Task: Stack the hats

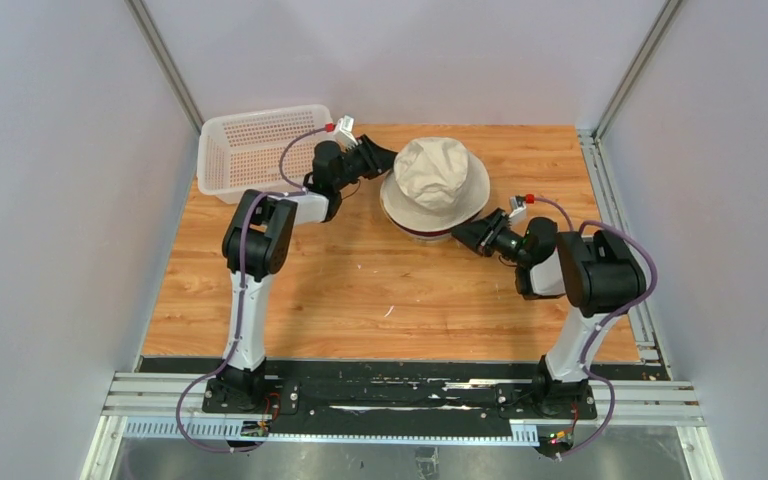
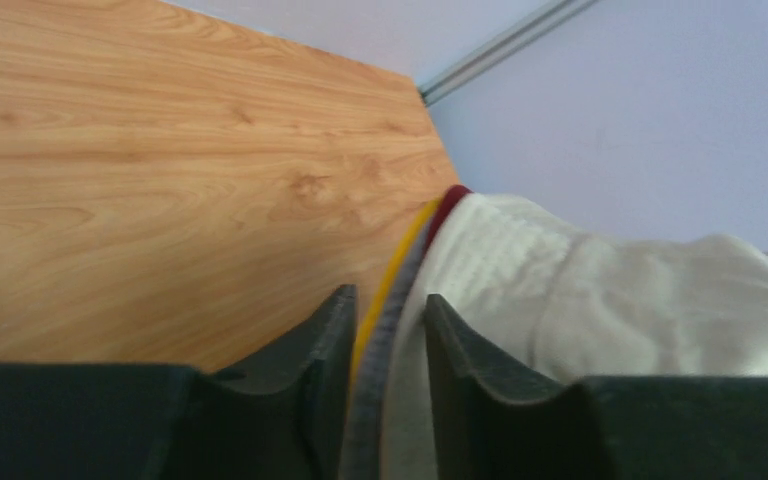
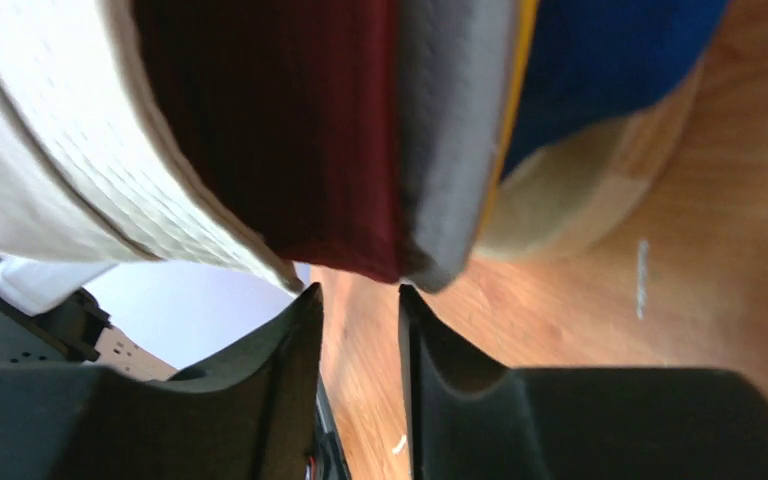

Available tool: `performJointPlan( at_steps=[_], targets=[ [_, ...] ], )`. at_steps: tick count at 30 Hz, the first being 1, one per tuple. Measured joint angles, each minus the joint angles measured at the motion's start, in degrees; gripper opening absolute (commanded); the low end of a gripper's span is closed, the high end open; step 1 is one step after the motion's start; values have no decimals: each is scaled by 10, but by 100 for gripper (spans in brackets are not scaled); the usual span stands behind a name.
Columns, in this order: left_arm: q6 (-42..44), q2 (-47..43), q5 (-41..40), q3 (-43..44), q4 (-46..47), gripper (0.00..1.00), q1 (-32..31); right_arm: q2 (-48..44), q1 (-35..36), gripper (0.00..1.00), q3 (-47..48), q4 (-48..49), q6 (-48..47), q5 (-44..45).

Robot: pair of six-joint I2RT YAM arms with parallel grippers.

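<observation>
The hats sit in one stack with the beige hat [image 1: 435, 180] on top. The left wrist view shows the beige hat [image 2: 610, 300] above the grey brim [image 2: 380, 390], the yellow brim [image 2: 392, 275] and the dark red brim [image 2: 452, 200]. My left gripper [image 1: 385, 160] [image 2: 388, 310] is narrowly open around these stacked brims at the stack's left side. The right wrist view shows the beige [image 3: 50, 130], dark red [image 3: 270, 120], grey [image 3: 450, 120], yellow [image 3: 520, 50] and navy [image 3: 610, 60] hats. My right gripper [image 1: 465, 232] [image 3: 358, 295] stands just off the brim edges, narrowly open and empty.
The round wooden stand [image 3: 580, 200] carries the stack. A white perforated basket [image 1: 260, 150] stands at the back left, just behind my left arm. Grey walls close in the wooden table [image 1: 360, 290] on three sides.
</observation>
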Motion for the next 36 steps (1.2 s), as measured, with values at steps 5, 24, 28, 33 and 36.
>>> performJointPlan(
  at_steps=[5,24,28,33,36],
  targets=[
    [34,1,-14,35,-78,45,26,-115,1,57,-32,-141,-56,10],
    [71,-279,-80,-275,-55,46,42,-358,-29,64,152,-642,-325,209],
    [59,-299,-88,-338,1,46,14,-304,-47,62,152,-637,-318,202],
    [33,-283,-87,-362,71,46,-1,-277,-64,61,153,-603,-302,183],
    [13,-251,-87,-363,127,47,-1,-265,-69,61,160,-587,-295,173]
  ],
)
